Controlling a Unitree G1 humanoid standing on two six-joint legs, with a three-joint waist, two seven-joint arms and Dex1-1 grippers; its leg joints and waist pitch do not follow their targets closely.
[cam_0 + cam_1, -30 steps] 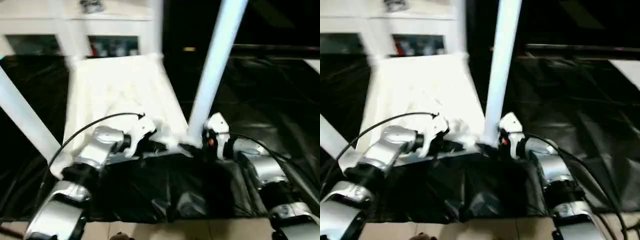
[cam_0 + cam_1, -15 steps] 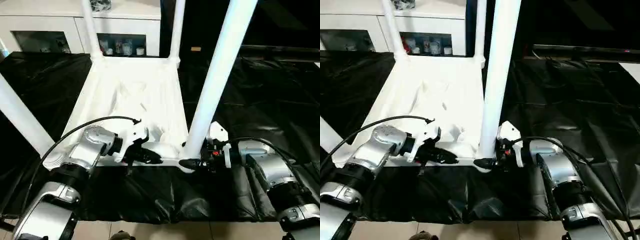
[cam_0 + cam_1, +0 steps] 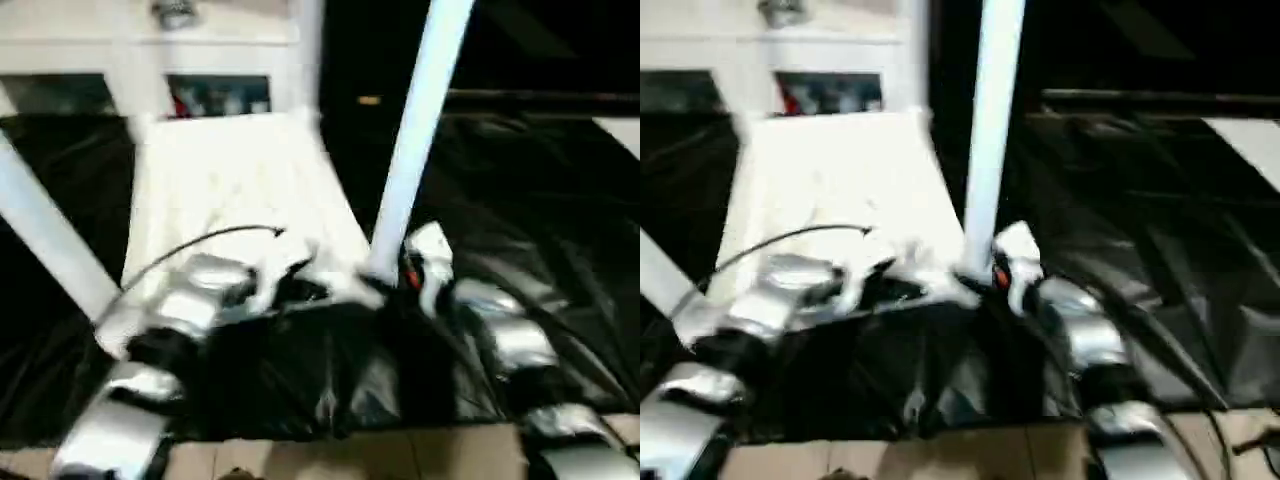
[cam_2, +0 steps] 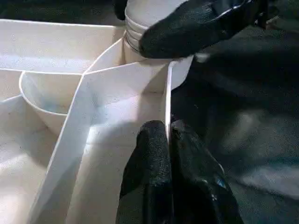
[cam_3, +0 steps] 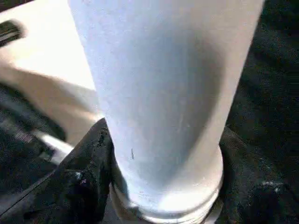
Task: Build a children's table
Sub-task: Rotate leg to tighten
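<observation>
The white children's table lies upside down, its top (image 3: 230, 170) on the black cover and its legs pointing up. My left gripper (image 4: 168, 128) is shut on the thin rim (image 4: 167, 93) at the top's near edge, close to the near right corner. My right gripper (image 5: 168, 186) grips the base of the near right leg (image 5: 163, 93), a black finger (image 5: 88, 172) pressed against each side just above the corner socket. That leg (image 3: 410, 150) rises between my two arms. Another leg (image 3: 45, 235) leans up at the near left.
The black-covered work table (image 3: 540, 200) spreads to the right and left of the white top. A white cabinet (image 3: 150, 40) with shelves stands behind it. A strip of pale floor (image 3: 400, 455) shows below the work table's near edge.
The head views have swung and blurred, so the camera has moved. Both grippers stay where they were, the left on the near rim and the right at the leg's base.
</observation>
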